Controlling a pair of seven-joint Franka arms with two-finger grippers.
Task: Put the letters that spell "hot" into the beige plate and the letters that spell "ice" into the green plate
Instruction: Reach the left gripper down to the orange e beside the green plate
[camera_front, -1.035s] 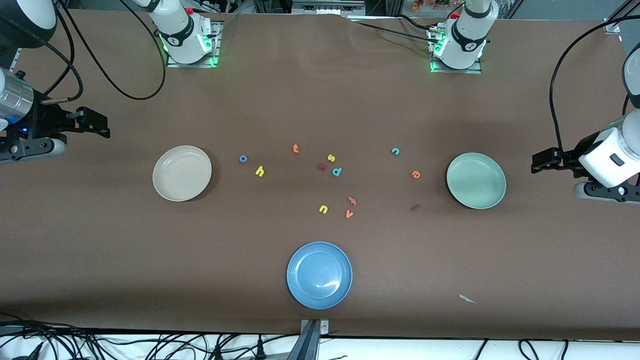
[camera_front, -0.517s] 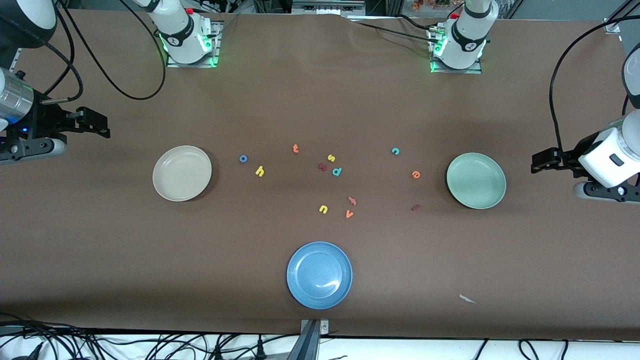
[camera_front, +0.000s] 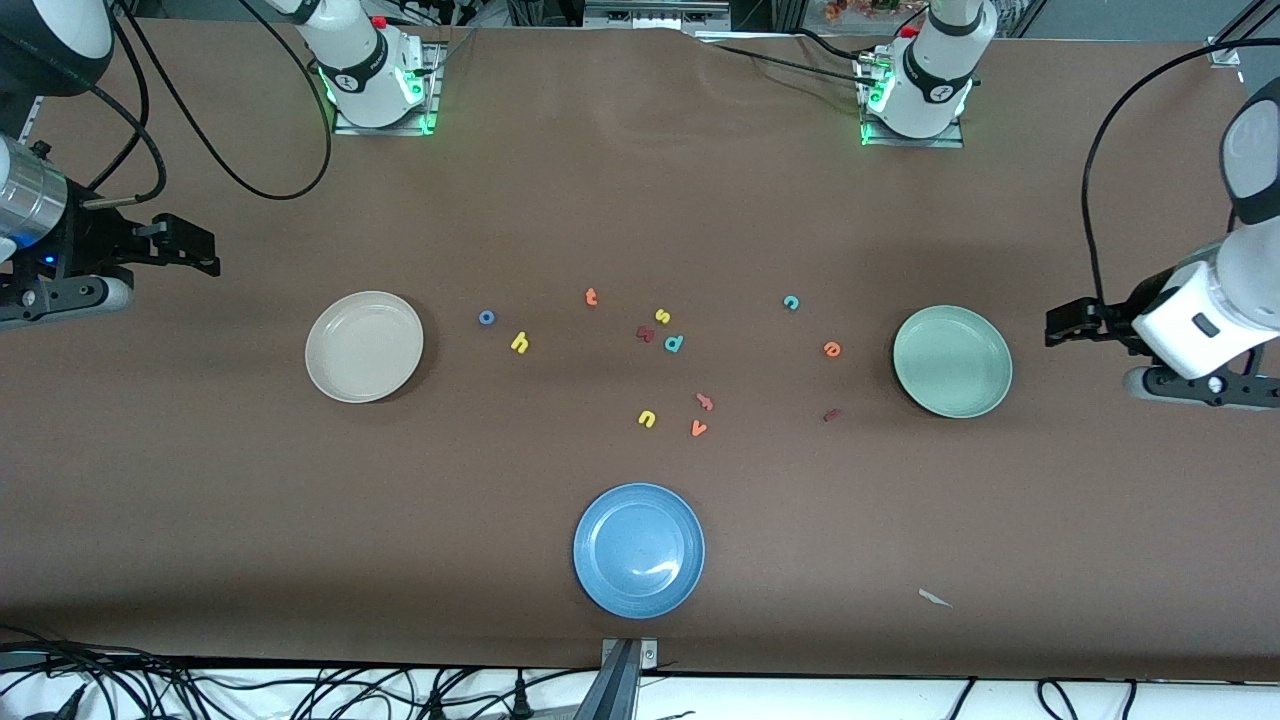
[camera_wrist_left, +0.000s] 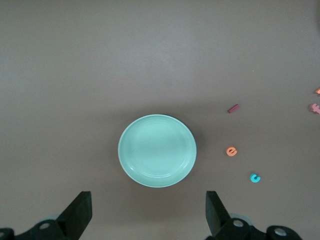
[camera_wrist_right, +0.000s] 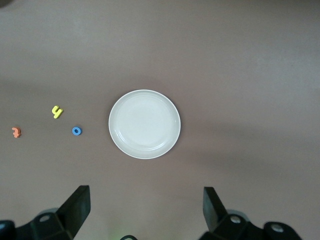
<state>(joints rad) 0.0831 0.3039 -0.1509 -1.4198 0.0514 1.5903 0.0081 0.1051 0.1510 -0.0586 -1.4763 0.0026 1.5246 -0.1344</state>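
The beige plate (camera_front: 364, 347) (camera_wrist_right: 144, 124) is bare, with the blue o (camera_front: 486, 318) (camera_wrist_right: 76, 131), yellow h (camera_front: 519, 343) (camera_wrist_right: 57, 111) and orange t (camera_front: 591, 296) (camera_wrist_right: 16, 132) lying on the table beside it. The green plate (camera_front: 952, 361) (camera_wrist_left: 157, 151) is bare too; the teal c (camera_front: 791, 302) (camera_wrist_left: 255, 178), orange e (camera_front: 832, 348) (camera_wrist_left: 231, 151) and dark red i (camera_front: 830, 414) (camera_wrist_left: 233, 108) lie near it. My left gripper (camera_front: 1062, 326) (camera_wrist_left: 148, 215) hangs open over the table's left-arm end. My right gripper (camera_front: 190, 250) (camera_wrist_right: 146, 210) waits open over the right-arm end.
A blue plate (camera_front: 639, 550) sits nearest the front camera. Mid-table lie a yellow s (camera_front: 662, 316), dark red k-like letter (camera_front: 645, 333), teal p (camera_front: 674, 343), yellow u (camera_front: 647, 418), orange v (camera_front: 699, 428) and a pinkish letter (camera_front: 705, 402). A paper scrap (camera_front: 934, 597) lies near the front edge.
My left arm has shifted a little toward the green plate. The right arm, plates and letters have not moved.
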